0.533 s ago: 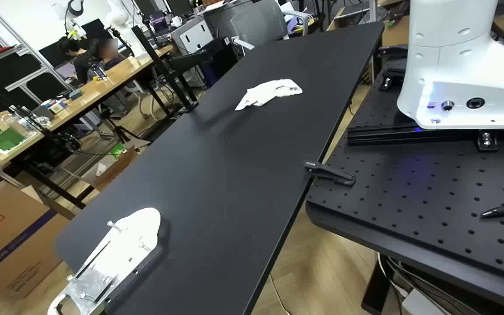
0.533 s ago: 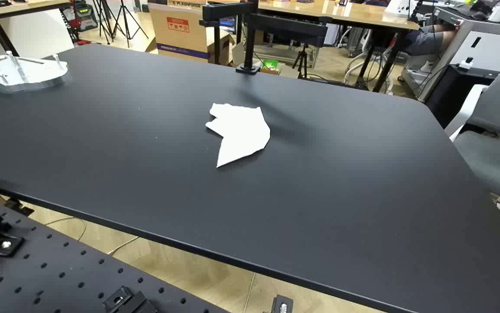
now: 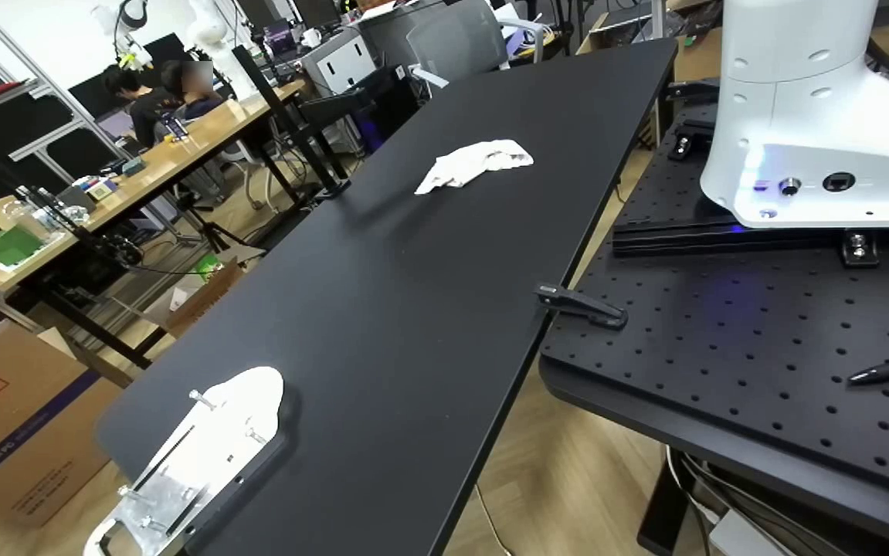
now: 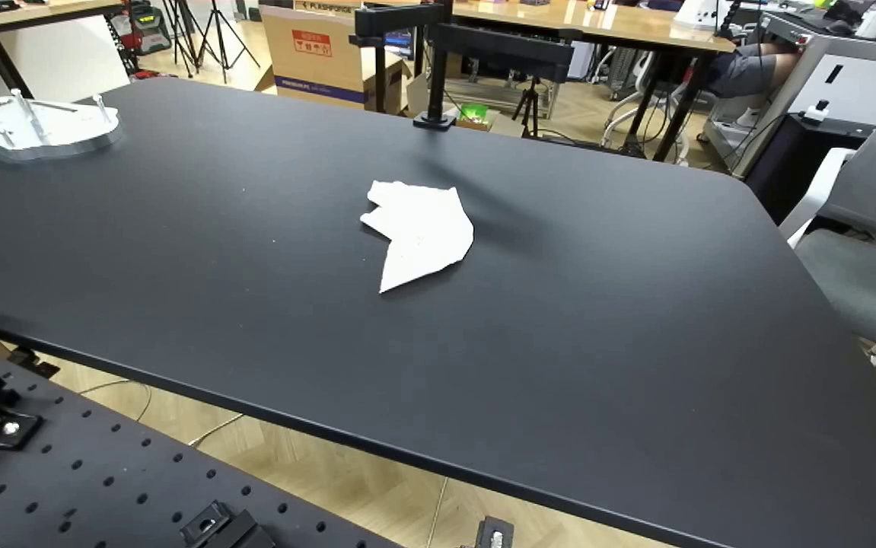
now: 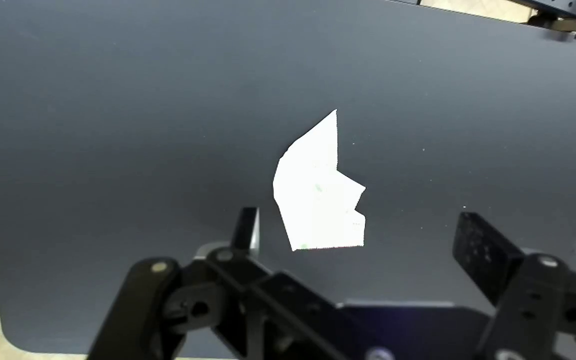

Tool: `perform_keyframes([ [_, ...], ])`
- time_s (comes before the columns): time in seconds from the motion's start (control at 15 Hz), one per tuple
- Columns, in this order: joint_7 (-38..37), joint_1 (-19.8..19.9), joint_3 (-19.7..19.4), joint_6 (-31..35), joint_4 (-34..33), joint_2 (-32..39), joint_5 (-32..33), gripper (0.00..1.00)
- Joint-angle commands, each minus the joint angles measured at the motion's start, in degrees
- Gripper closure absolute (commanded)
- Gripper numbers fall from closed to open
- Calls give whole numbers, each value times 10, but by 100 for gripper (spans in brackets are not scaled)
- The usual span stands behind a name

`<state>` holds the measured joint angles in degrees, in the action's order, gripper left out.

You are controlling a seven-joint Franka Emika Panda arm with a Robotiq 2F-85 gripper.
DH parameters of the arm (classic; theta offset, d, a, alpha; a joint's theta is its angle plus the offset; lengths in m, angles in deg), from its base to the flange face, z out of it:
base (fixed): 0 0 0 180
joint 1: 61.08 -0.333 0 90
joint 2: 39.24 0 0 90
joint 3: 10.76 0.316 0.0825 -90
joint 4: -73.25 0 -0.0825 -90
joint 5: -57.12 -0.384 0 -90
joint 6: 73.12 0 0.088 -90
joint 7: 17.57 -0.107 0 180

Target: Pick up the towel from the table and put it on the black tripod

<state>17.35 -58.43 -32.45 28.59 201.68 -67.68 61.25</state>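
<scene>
Gripper (image 5: 360,232) with fingers (image 5: 485,252) spread wide, holding nothing; towel (image 5: 313,195) crumpled on the table (image 5: 117,150). Too shallow a descent would probably miss its low folds; too deep might jam the fingers against the table.

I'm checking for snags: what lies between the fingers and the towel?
In the wrist view, only black tabletop shows between the fingers and the towel; neither exterior view shows the fingers.
</scene>
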Motion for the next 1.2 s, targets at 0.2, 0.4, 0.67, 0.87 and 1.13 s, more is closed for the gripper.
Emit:
perform_keyframes([
  [0.2, 6, 15, 12, -1, -2, 4, -7, 0],
  [0.4, 7, 17, 15, 69, 9, 30, 2, 0],
  [0.67, 40, 10, 22, 193, 32, 88, 9, 0],
  [0.87, 71, -1, 42, 263, 54, 137, -7, 0],
  [1.13, 94, -24, 93, 310, 79, 195, -43, 0],
])
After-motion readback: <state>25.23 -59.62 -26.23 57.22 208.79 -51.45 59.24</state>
